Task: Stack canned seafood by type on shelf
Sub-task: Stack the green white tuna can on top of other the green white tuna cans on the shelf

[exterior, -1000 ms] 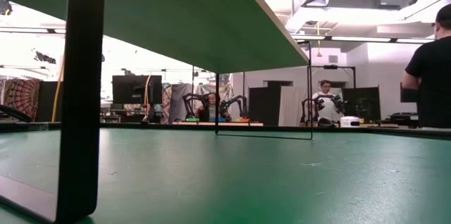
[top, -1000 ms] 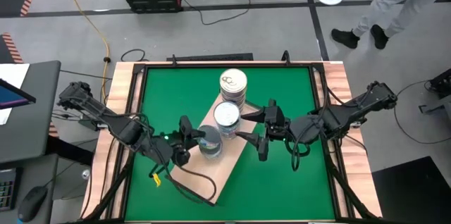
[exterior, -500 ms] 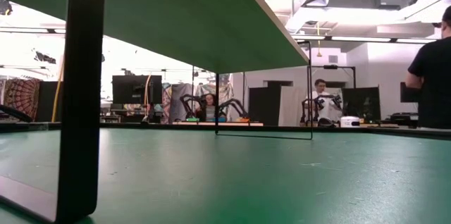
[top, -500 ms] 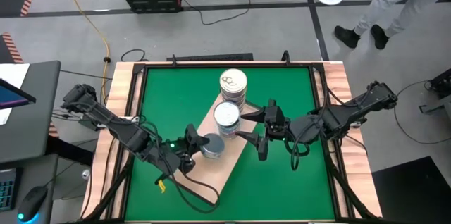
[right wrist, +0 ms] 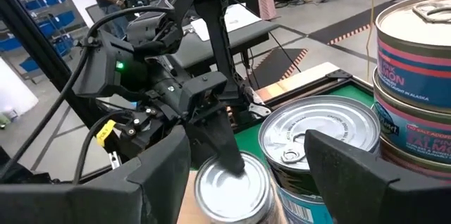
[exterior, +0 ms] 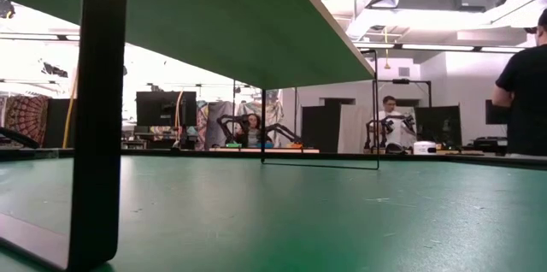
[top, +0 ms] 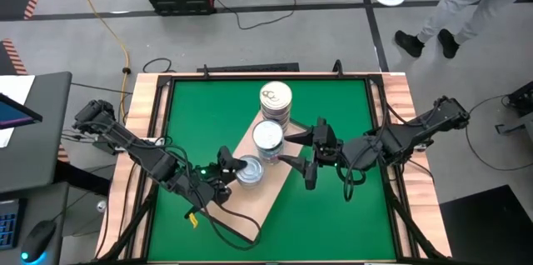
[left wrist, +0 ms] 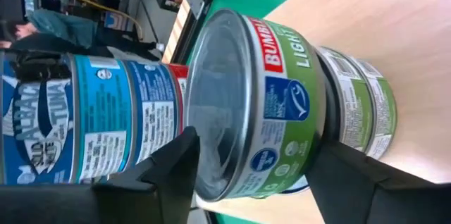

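The tan wooden shelf [top: 250, 208] stands raised on dark legs [exterior: 98, 109] and carries three stacks of tins. A gold-lidded stack [top: 276, 101] is farthest back, a blue-labelled stack [top: 268, 138] is in the middle, and a low green-labelled stack [top: 248, 170] is nearest. My left gripper [top: 229, 167] is open at the green stack's left side. It is turned so that one finger [right wrist: 225, 146] lies over the top tin's lid [right wrist: 232, 185] and the other [left wrist: 352, 175] stands lower beside the stack. My right gripper [top: 288, 148] is open and empty, just right of the blue stack. My left gripper comes slanting down from the table's left, its fingers above and below the top green-labelled tin [left wrist: 282, 104]. I cannot tell whether the upper finger touches the lid. The tin sits tipped on the green tin under it [left wrist: 359, 104].
The green table [top: 333, 215] shows bare around the shelf. The low view looks under the shelf [exterior: 214, 15] across the table top. People stand beyond the table's far right corner [top: 466, 7] and in the room behind [exterior: 521, 92].
My left arm has barely moved sideways, and its gripper has come down a little and opened wider beside the green-labelled stack. The green stack's top tin has moved; the other stacks and my right gripper have kept still.
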Available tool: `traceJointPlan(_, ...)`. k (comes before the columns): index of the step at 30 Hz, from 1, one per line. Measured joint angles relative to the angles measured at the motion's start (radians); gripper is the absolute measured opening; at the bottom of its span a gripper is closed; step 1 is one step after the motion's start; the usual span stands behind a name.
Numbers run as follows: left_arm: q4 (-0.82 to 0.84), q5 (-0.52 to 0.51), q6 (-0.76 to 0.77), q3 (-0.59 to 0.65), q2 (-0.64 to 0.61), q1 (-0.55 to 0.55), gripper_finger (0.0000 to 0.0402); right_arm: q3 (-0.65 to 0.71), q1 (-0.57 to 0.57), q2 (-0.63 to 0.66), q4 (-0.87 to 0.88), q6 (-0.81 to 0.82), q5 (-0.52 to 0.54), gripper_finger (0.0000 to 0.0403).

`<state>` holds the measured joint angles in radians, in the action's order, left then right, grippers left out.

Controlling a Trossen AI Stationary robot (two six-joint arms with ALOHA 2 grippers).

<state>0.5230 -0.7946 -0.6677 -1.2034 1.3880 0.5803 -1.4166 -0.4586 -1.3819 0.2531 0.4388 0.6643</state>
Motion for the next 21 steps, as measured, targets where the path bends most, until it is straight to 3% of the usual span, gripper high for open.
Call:
traceJointPlan(5,0.025,-0.030,0.003,0.000,-0.013,-0.004,0.0242,0.000,-0.006,0.000,0.000,0.007,0.000,0.0301)
traceJointPlan(12,0.059,0.016,0.050,0.000,-0.031,-0.008,0.0242,0.000,-0.007,0.000,-0.002,0.008,0.000,0.0301)
traceJointPlan(21,0.106,0.151,0.068,-0.043,-0.036,-0.016,0.0242,0.000,-0.006,0.000,-0.003,0.018,-0.001,0.0302)
